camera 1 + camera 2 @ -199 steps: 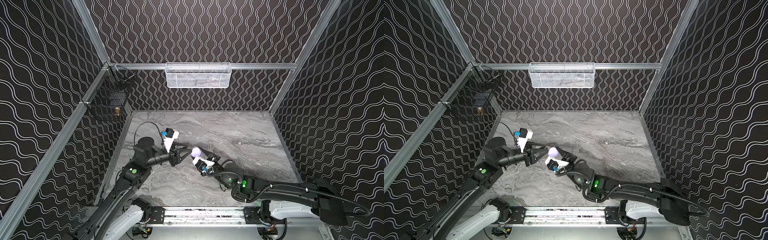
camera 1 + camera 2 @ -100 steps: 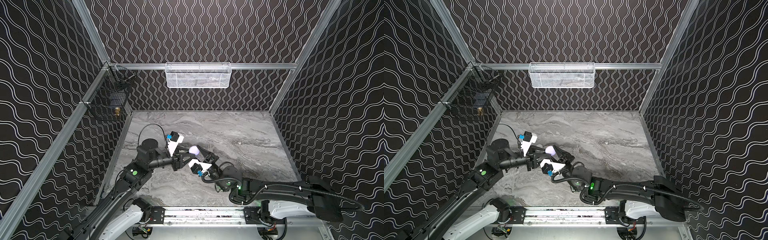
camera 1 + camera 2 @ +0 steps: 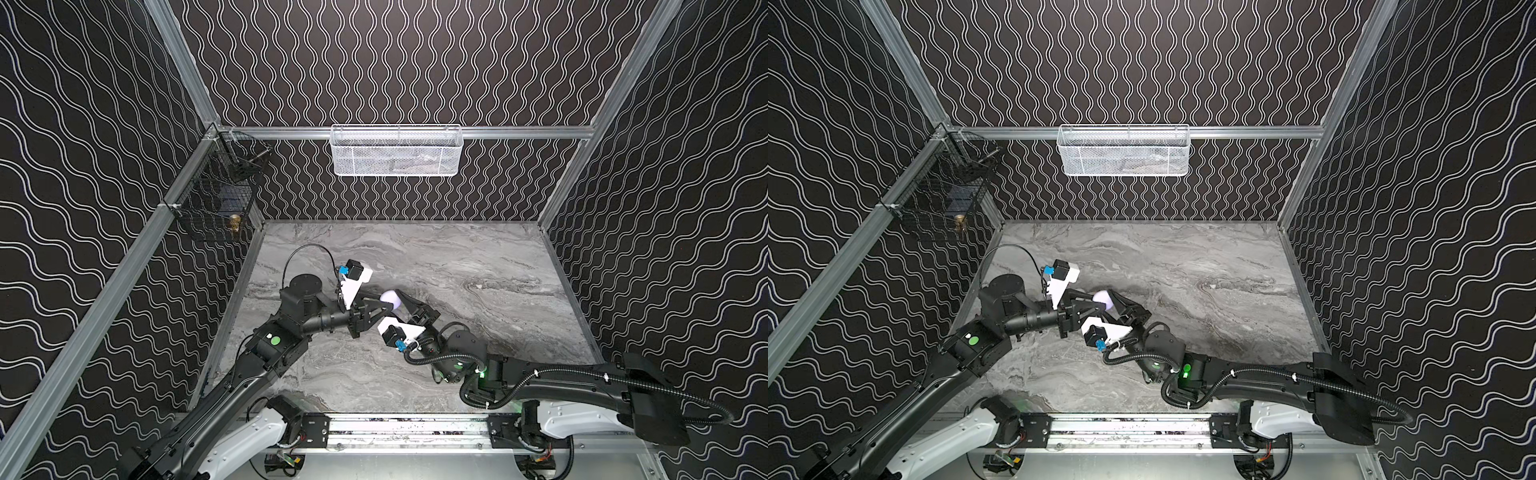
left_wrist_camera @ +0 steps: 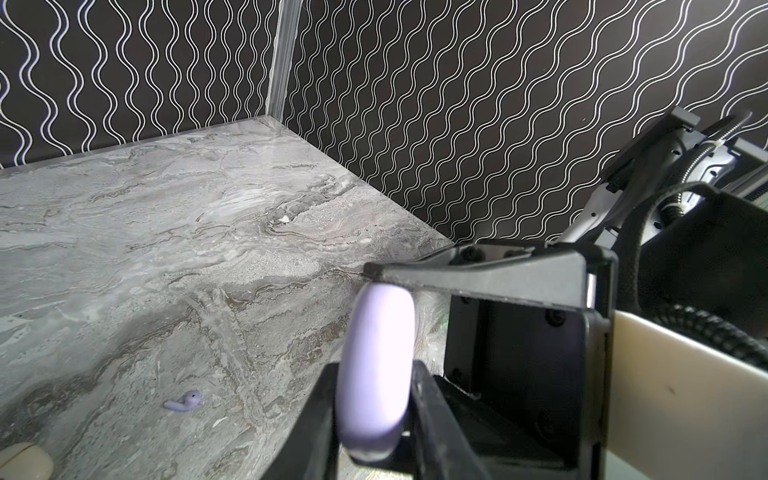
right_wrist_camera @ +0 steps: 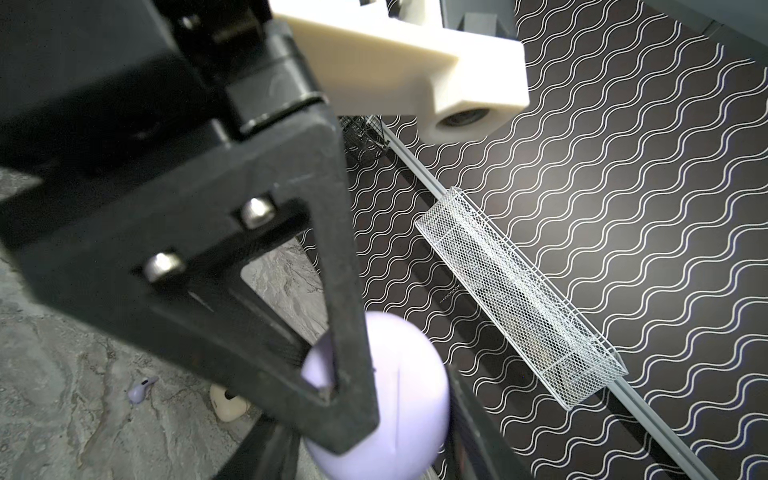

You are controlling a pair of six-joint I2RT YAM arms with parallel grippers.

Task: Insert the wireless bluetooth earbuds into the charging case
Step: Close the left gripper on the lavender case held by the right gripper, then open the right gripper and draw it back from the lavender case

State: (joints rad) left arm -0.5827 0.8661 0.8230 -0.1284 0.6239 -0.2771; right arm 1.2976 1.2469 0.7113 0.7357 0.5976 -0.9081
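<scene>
The lavender charging case [image 4: 376, 332] is hanging above the table [image 4: 124, 249], edge-on in the left wrist view and apparently closed, with a thin seam showing on its rounded face in the right wrist view. The left gripper [image 4: 374, 368] is pinching it narrowly across its thin sides, one finger on each flat face. The right gripper [image 5: 370, 428] is gripping the same case from the opposite side, across its longer span, so both arms are sharing it in mid-air, as both top views confirm.

One lavender earbud [image 4: 183, 401] is lying on the marble below, well apart from both grippers and untouched. A cream rounded piece [image 4: 25, 461] is sitting near it; what it is cannot be told.

The step in hand is probably passing the case from the right gripper to the left. The next move is calling for the left gripper to be holding the case firmly while the right one is opening and letting go, without the smooth shell slipping or twisting. Only then is fetching the earbud becoming possible.
</scene>
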